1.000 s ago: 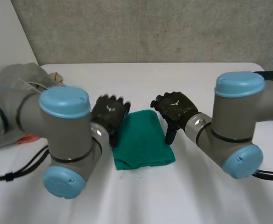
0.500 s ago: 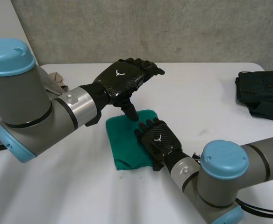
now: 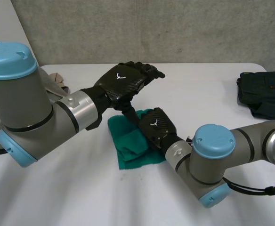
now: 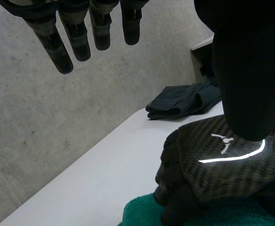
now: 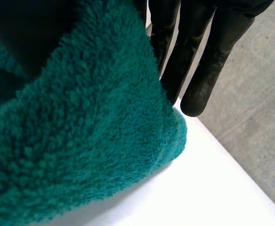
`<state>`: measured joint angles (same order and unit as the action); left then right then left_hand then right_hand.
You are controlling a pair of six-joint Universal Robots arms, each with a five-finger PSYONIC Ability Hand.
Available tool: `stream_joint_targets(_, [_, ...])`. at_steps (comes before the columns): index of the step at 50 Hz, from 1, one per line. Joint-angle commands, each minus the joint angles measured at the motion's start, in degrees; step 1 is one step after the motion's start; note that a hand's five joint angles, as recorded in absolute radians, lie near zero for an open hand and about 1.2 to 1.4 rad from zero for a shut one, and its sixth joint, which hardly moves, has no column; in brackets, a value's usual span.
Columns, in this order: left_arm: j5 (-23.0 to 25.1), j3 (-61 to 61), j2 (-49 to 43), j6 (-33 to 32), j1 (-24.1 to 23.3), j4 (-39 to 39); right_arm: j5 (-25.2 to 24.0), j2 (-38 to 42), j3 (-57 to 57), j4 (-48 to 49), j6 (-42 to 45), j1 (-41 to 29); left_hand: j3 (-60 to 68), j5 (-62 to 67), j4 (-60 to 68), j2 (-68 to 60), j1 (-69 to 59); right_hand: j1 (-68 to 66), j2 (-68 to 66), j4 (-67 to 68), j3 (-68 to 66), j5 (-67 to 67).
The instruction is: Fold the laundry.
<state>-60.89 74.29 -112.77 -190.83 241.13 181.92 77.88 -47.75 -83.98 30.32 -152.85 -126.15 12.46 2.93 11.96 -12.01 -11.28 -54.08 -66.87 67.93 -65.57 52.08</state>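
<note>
Towel [image 3: 133,155], green terry, lies near the middle of the white tabletop [image 3: 198,80], between the two arms. Part of it is flat, and the part beside the right hand [image 3: 155,129] is bunched into a raised fold. In the head view we see this hand resting on the towel's right portion, back upward.

In the right wrist view, the towel [image 5: 81,141] rises in front of the palm and the straight fingers [image 5: 198,80] stand behind the fold. A dark part of the hand sits on the near side. We read this as the cloth pinched between fingers and thumb. The tabletop [image 5: 198,197] shows below the fold.

The left hand [image 3: 123,82] hovers above the towel's far edge, its fingers straight and holding nothing. Its thumb points down toward that edge, but we cannot tell whether it touches the cloth. In the left wrist view, its fingers [image 4: 62,52] hang free. Under its thumb [image 4: 246,70] we see the carbon-patterned back of the right hand [image 4: 222,160] on the towel [image 4: 142,212].

A dark garment [image 3: 264,94] lies well apart at the tabletop's far right edge, and appears again in the left wrist view [image 4: 184,101]. Pale cloth [image 3: 52,77] lies at the far left, behind the left arm.
</note>
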Motion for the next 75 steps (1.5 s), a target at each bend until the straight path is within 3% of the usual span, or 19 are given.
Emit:
stream_joint_targets(1, [0.0,-0.3,0.2,0.0,0.2,0.1,-0.9,-2.0,0.0,-1.5,0.0,5.1,2.6,2.2,3.1,-3.1,-3.8,-25.9,-13.1,12.1,-14.4,17.9])
stream_joint_targets(5, [0.0,0.1,0.2,0.0,0.3,0.1,-4.7,-2.9,-0.7,-6.2,0.9,8.3,2.6,2.2,3.1,-3.1,-3.8,-25.9,-13.1,12.1,-14.4,17.9])
stream_joint_targets(7, [-0.1,0.1,0.1,0.0,0.4,0.0,-7.4,-3.5,-1.1,-9.5,0.5,8.9,2.6,2.2,3.1,-3.1,-3.8,5.0,17.8,-18.8,16.5,-13.0])
stream_joint_targets(8, [-0.1,0.1,0.1,0.0,0.5,0.1,-8.2,-3.6,-1.3,-10.6,0.5,9.0,2.6,2.2,3.1,-3.1,-3.8,13.6,26.4,-27.5,25.1,-21.6])
stream_joint_targets(14, [0.0,1.1,0.1,-0.1,0.5,-0.1,-11.9,-6.0,-4.3,-14.3,0.1,10.9,2.6,2.2,3.1,-3.1,-3.8,27.5,40.3,-41.3,39.0,-35.5])
stream_joint_targets(22, [0.0,1.4,0.1,0.0,0.5,0.0,-12.2,-7.6,-5.8,-14.4,1.0,12.1,2.6,2.2,3.1,-3.1,-3.8,33.1,45.9,-46.9,44.6,-41.1])
stream_joint_targets(52, [0.2,2.1,-0.1,0.2,0.7,0.1,-11.2,0.6,2.1,-12.0,2.6,11.4,2.6,2.2,3.1,-3.1,-3.8,21.3,34.1,-35.1,32.8,-29.3])
stream_joint_targets(60, [0.2,2.4,0.0,0.2,0.7,0.2,-10.6,1.7,4.3,-11.6,2.4,10.7,2.5,2.0,3.0,-2.9,-3.7,8.5,21.3,-22.4,20.0,-16.5])
stream_joint_targets(68, [0.2,2.6,0.2,0.3,1.2,0.2,-9.9,2.5,6.3,-9.1,2.3,10.0,2.6,2.2,3.1,-3.1,-3.8,-25.9,-13.1,12.0,-14.4,17.9])
stream_joint_targets(75, [0.2,2.3,0.4,0.3,1.5,0.3,-7.5,1.4,10.4,-5.8,1.9,10.1,2.6,2.2,3.1,-3.1,-3.8,-25.9,-13.1,12.1,-14.4,17.9])
